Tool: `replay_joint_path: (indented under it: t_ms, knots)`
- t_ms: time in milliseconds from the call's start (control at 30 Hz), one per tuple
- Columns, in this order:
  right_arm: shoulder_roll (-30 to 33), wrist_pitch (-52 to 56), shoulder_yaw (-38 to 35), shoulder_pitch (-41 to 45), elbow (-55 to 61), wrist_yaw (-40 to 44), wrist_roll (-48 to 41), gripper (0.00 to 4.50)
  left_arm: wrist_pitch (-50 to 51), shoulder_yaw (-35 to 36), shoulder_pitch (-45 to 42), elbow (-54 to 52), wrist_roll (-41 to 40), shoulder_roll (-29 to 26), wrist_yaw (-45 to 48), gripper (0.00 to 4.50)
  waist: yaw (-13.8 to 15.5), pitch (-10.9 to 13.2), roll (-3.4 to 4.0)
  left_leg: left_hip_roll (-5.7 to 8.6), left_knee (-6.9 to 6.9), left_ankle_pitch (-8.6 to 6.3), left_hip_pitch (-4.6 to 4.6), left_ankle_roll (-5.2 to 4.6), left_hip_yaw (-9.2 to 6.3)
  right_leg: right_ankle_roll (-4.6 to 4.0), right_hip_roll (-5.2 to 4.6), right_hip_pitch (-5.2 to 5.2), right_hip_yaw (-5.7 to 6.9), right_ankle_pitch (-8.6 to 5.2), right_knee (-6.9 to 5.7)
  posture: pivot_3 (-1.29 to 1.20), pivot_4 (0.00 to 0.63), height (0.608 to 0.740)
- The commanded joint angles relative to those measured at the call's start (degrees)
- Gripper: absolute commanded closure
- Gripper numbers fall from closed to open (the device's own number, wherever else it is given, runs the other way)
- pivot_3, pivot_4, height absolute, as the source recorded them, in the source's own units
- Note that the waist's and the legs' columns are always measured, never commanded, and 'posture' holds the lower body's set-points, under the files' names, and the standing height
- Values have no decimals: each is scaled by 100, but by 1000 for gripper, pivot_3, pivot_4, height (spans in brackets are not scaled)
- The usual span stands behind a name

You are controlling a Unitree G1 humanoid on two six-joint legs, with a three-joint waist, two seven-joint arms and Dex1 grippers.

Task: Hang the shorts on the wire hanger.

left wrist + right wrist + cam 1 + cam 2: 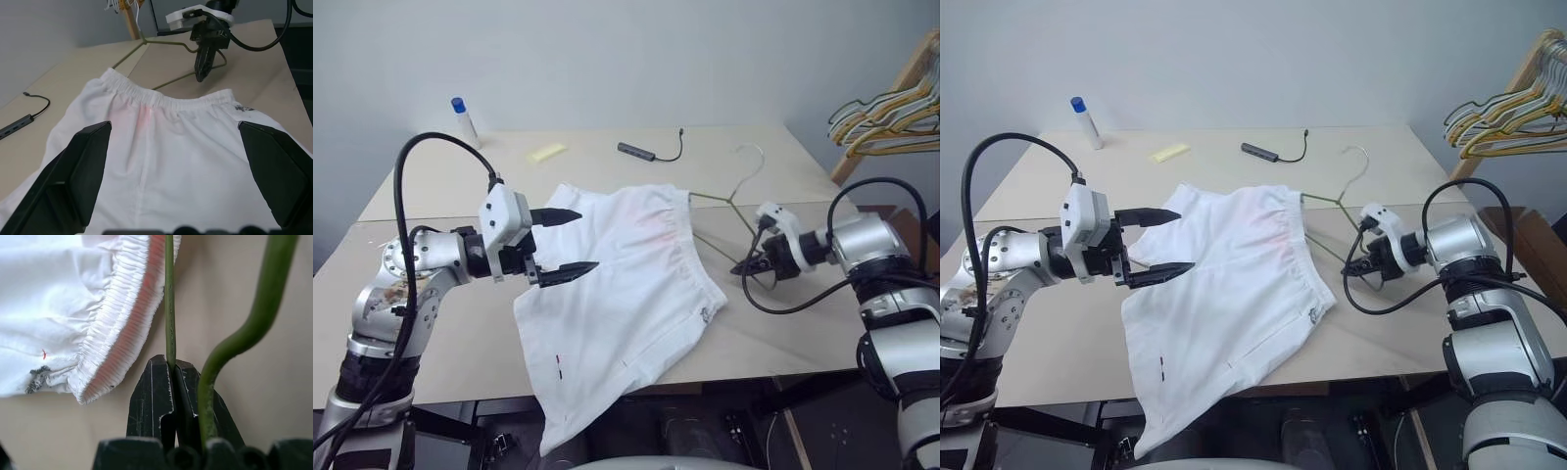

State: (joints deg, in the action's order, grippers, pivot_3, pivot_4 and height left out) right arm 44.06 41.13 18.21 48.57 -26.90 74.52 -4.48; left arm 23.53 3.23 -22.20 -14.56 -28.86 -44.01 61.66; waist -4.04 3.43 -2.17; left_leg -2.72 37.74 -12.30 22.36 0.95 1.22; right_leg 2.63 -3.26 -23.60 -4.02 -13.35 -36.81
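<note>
Shorts (626, 284) on table (783, 323) | bottle (464, 119), cable adapter (636, 151) beyond

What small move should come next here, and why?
Probably the left tool should lower and close on the shorts near the waistband. It hovers open over the cloth, while the right tool is shut on the wire hanger beside the waistband, ready to feed it in.

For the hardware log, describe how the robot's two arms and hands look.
Both arms are silver-grey metal with rounded joint housings and black bands, each trailed by a looping black cable. The left hand has a white boxy wrist block and two black, pointed, wedge-shaped fingers. The right hand has a smaller white wrist piece and the same black fingers.
</note>
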Motion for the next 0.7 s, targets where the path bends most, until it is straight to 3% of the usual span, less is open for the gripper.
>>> replay_joint_path:
  t_ms: [33,300,500,700]
  knots:
    - [231,-276,-253,-297,1534,-162,-27,4500,-275,176,-423,317,40,-171,229,5,5,0,0,0,0,0,5,0,0,0,0,-7,0,0,-2,-28,0,740]
    - [355,-339,49,-716,3127,-600,381,4500,-705,31,-1472,1332,88,-176,886,5,-11,-1,1,0,5,1,42,1,4,0,0,-50,-2,2,-10,-57,0,740]
    - [350,-377,316,-611,3341,-609,579,4500,-1757,-817,-2005,2438,1008,53,1556,5,-12,-2,2,1,7,1,49,1,5,0,0,-53,-3,2,-7,-72,0,740]
    - [303,-444,400,-631,3636,-550,588,4500,-2755,-1281,-2447,3809,1944,703,1146,5,-16,-2,1,1,10,2,54,0,6,0,0,-55,-2,3,-9,-92,0,740]
